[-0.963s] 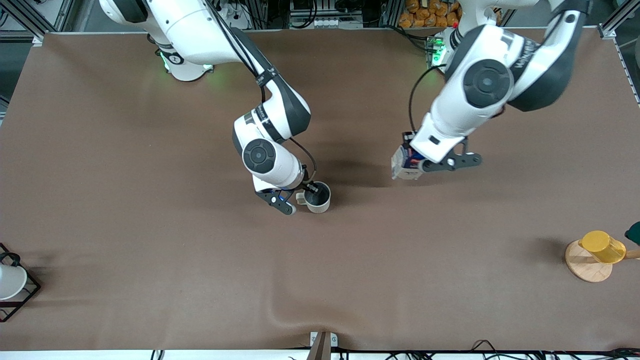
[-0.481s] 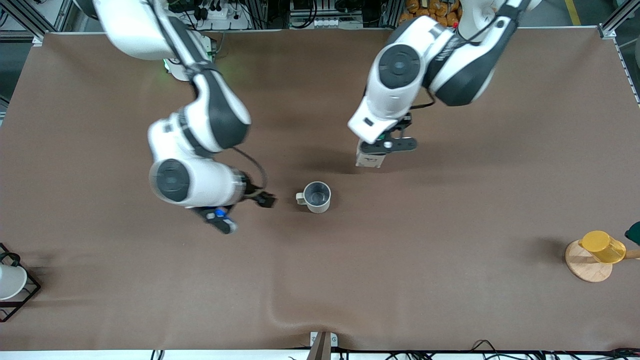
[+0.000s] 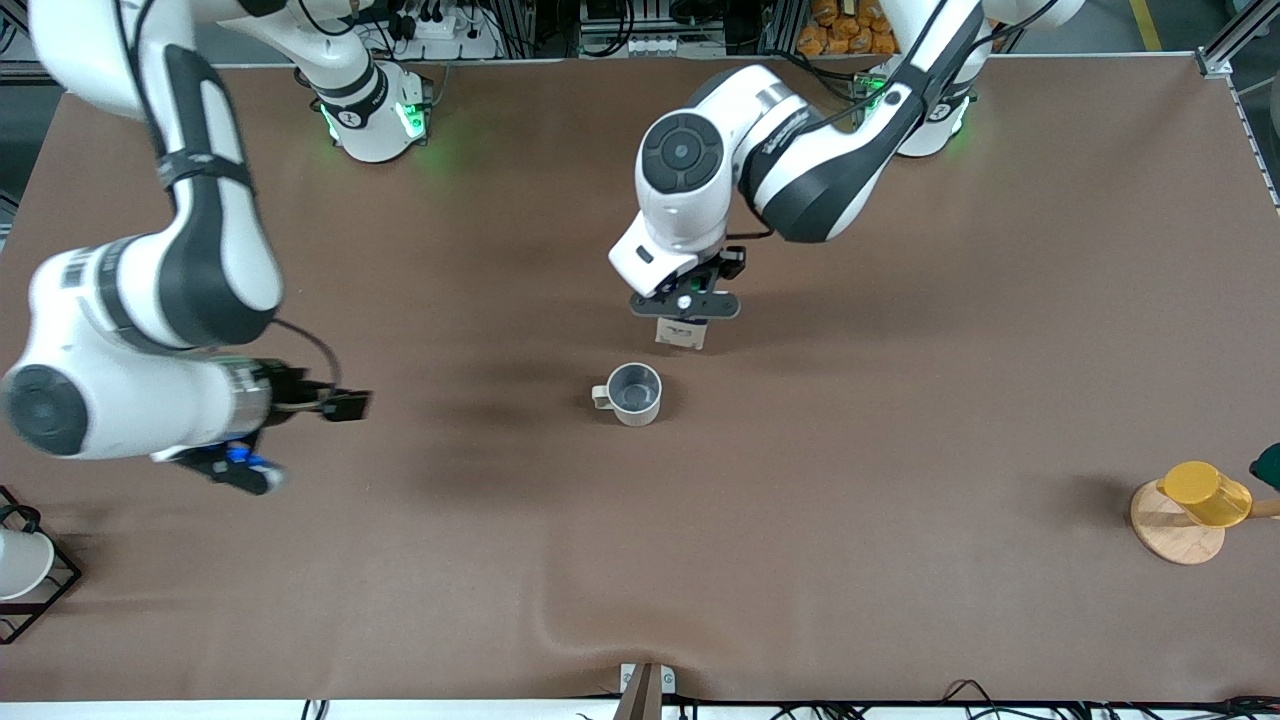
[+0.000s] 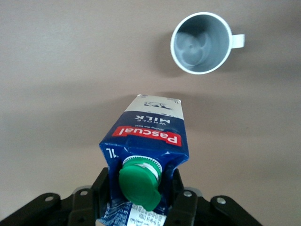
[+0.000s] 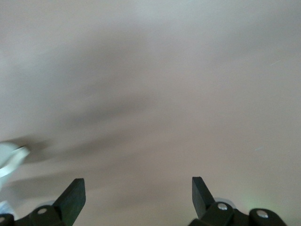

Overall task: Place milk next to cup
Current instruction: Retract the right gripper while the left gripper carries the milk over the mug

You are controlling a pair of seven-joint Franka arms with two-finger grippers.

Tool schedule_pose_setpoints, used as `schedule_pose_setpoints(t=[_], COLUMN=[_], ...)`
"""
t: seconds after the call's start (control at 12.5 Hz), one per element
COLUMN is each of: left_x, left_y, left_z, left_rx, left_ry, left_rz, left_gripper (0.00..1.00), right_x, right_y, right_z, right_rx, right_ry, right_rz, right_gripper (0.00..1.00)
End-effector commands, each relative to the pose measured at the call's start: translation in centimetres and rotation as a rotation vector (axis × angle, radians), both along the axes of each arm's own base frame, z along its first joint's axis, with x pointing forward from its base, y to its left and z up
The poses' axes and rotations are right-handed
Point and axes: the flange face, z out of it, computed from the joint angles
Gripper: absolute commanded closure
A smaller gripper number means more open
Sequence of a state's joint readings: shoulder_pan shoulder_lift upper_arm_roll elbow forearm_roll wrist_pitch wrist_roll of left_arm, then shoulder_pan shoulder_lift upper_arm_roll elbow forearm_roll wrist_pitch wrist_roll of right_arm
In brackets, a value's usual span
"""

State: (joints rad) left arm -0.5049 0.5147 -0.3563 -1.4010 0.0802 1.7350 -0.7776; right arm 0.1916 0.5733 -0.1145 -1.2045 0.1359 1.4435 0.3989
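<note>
The milk (image 3: 682, 334), a blue-topped carton with a green cap and a red label, hangs upright in my left gripper (image 3: 685, 306), which is shut on its top. It is over the table right beside the cup (image 3: 632, 392), a beige mug with a grey inside that stands alone. I cannot tell whether the carton's base touches the cloth. In the left wrist view the milk (image 4: 146, 136) sits between the jaws of the left gripper (image 4: 141, 195), with the cup (image 4: 201, 43) a short gap away. My right gripper (image 3: 345, 405) is open and empty, well away from the cup toward the right arm's end. It also shows in the right wrist view (image 5: 137, 193).
A yellow cup on a wooden stand (image 3: 1195, 500) is at the left arm's end. A white cup on a black wire rack (image 3: 22, 565) is at the right arm's end. A ridge in the brown cloth (image 3: 560, 620) lies near the front edge.
My right gripper let go of the cup and swung far toward the right arm's end. My left gripper carried the milk from the left arm's side to just beside the cup.
</note>
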Motion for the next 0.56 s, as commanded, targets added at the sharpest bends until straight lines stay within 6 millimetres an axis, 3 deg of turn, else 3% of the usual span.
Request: schedule_pose_setpoints(t=[0.0,0.08,0.16,0.48], left_x=[0.3,0.2,0.0,-0.3], left_y=[-2.1,-2.9,-3.5,-4.0], left_z=[-1.5,-2.9,-3.7,-4.1], left_rx=[-0.003,-0.012,-0.019,-0.028], left_ry=[-0.021,-0.019,-0.021,-0.024], left_rz=[0.017,0.01,-0.001,-0.012], left_gripper=[0.45,0.44,0.43,0.43], right_x=[-0.3,-0.1,-0.2,-1.2], right_y=[-3.5,-6.2,-7.1,-9.1], right_z=[1.4,1.6,2.5,7.5], right_rx=[-0.085,-0.056,-0.04,-0.028], right_ry=[-0.03,-0.035,-0.05,-0.12], right_rz=[0.068,0.086,0.119,0.094], right_gripper=[0.0,0.0,0.0,0.0])
